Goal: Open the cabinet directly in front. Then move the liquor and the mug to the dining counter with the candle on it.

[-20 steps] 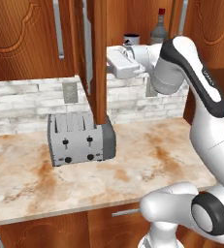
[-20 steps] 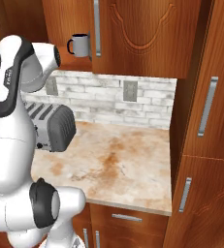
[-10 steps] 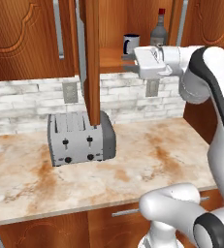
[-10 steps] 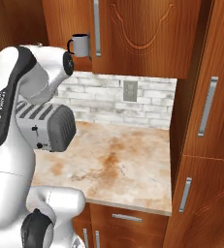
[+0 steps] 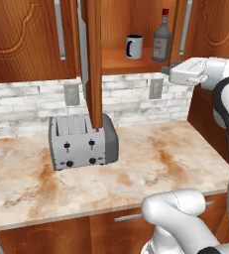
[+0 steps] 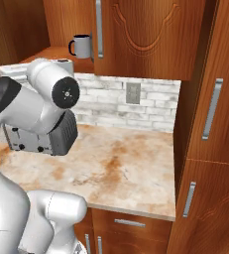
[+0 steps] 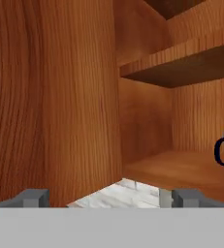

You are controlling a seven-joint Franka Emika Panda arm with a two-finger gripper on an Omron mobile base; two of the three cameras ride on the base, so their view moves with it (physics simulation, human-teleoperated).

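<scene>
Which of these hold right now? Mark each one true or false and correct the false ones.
1. The cabinet door is open. True.
2. The mug lies tipped over on the worktop. False: it stands upright on the cabinet shelf.
3. The liquor bottle stands beside the mug on the same shelf. True.
4. The gripper is shut on the mug. False: its jaws are open and hold nothing.
5. The toaster sits inside the cabinet. False: it sits on the worktop below.
</scene>
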